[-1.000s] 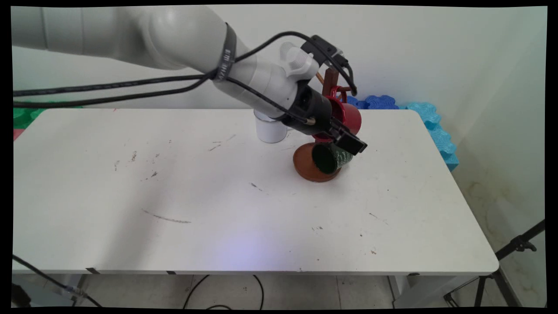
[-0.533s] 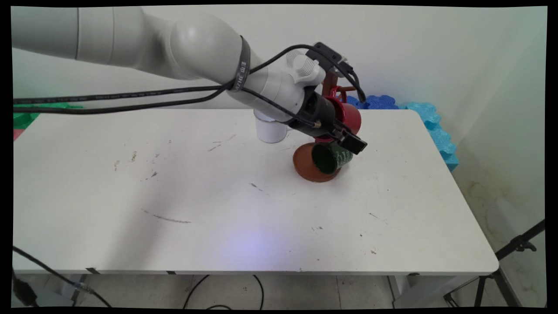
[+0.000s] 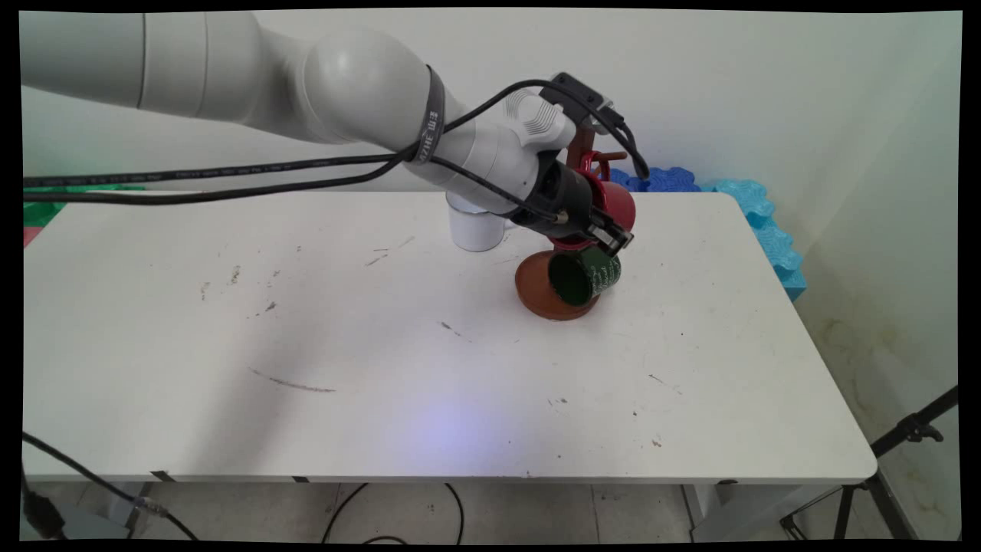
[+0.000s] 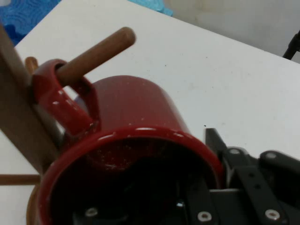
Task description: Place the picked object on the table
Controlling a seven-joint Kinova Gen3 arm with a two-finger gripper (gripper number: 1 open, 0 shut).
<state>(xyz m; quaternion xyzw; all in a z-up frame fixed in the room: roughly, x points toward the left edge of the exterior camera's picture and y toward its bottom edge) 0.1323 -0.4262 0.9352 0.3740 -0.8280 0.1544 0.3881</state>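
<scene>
- Gripping the rim of a red mug, the pincer has one finger outside the mug's wall and the other inside its dark mouth.
- The red mug hangs by its handle on a wooden peg of a brown mug tree, its mouth turned toward the hand.
- A dark green mug hangs just below the pincer, over the tree's round brown base, open mouth facing the near side.
- A white mug stands on the desk just left of the tree, partly behind the arm.
- Blue foam pieces lie past the desk's far right corner, against the wall.
</scene>
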